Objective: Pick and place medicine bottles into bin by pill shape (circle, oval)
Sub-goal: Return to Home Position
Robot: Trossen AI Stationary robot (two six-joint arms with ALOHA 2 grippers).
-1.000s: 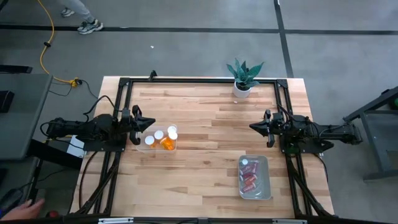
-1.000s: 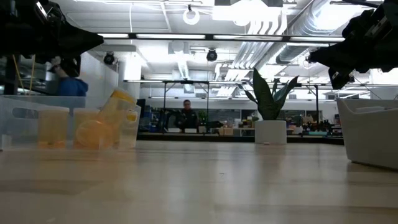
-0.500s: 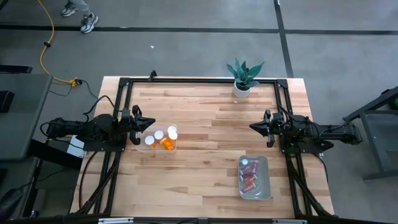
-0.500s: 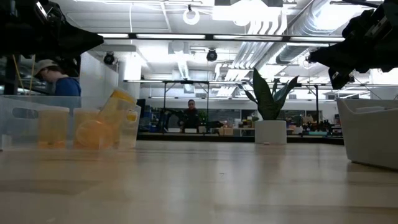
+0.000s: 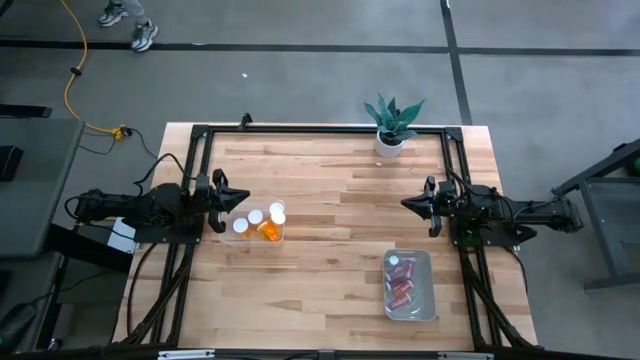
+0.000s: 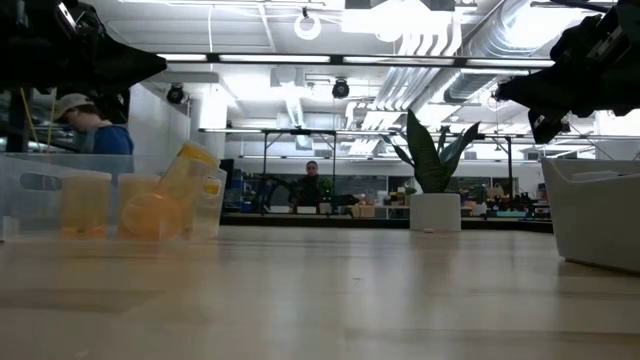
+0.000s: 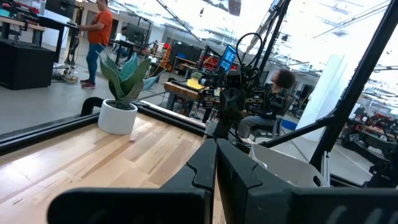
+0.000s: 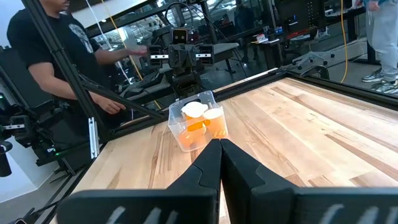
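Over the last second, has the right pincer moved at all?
No. In the high view the right pincer sits at the same spot between the potted plant and the gray bin.

left gripper [image 5: 236,204] by clear bin [image 5: 250,241] | right gripper [image 5: 408,203] near table's right edge | medicine bottles [image 5: 402,288] in clear bin

Bright ceiling lights [image 6: 308,25] glare in the low view, while the table [image 5: 330,235] shows even light and soft shadows.

High: table [image 5: 330,250] viewed straight down | Low: set at tabletop level, facing the room | Wrists: aimed forward past left claw [image 7: 216,144], right claw [image 8: 219,144] | Shared: plant [image 5: 392,118], ahead of left claw.
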